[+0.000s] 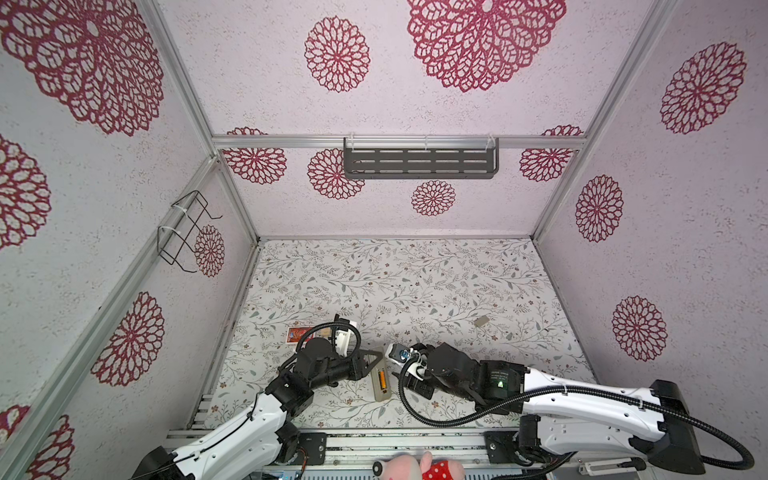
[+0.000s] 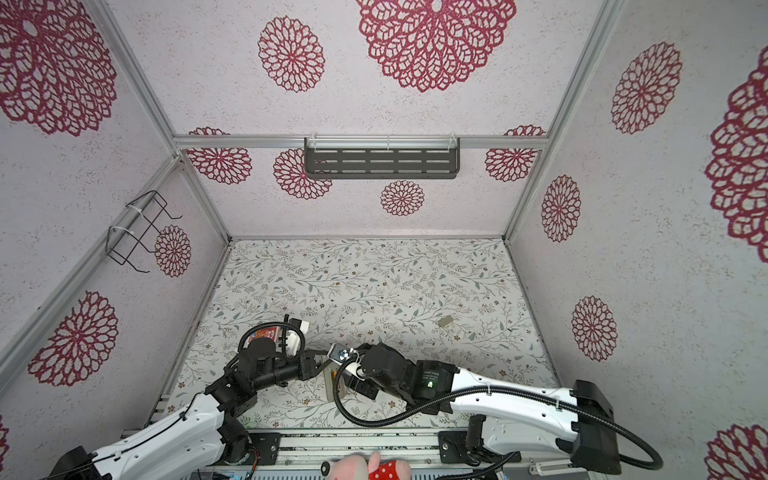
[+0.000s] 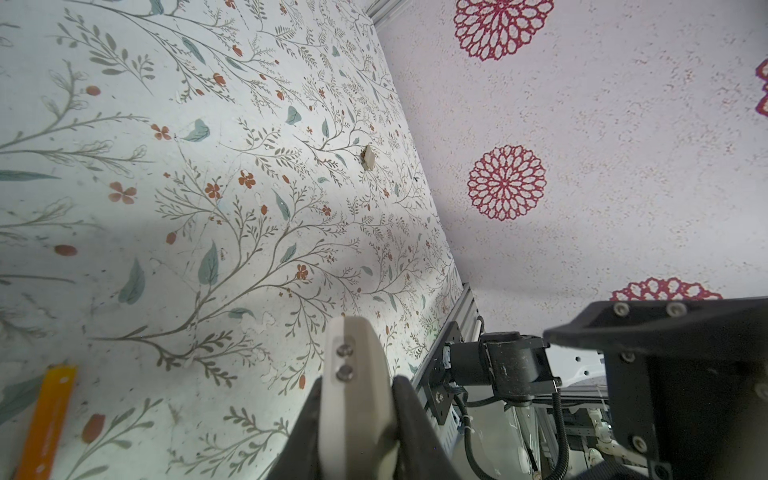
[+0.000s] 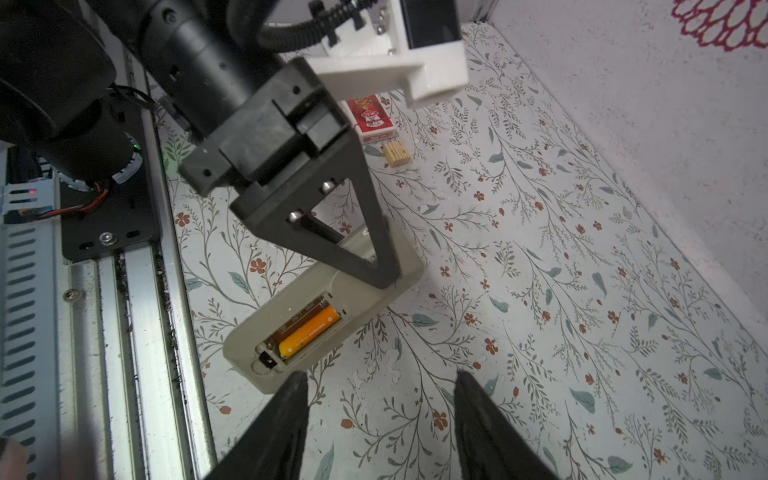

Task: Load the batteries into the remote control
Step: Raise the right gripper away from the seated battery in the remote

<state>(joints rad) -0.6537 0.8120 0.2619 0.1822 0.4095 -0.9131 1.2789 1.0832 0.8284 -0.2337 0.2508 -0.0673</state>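
Right end effector point(image 4: 379, 376) wide, empty, beside remote control point(image 4: 361, 297). Left end effector point(image 4: 384, 278) closed, tip pinning it. Risk: only one battery is in; careless push pops it out.

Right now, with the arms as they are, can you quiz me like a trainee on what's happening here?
1. True or false: the right gripper is clamped on a battery.
2. Where is one orange battery? A) in the right gripper B) in the remote control's open compartment C) in the left gripper
3. Fill in: the ___ gripper grips the remote control's end.
Key: 1 false, its jaws stand open and empty; 2 B; 3 left.
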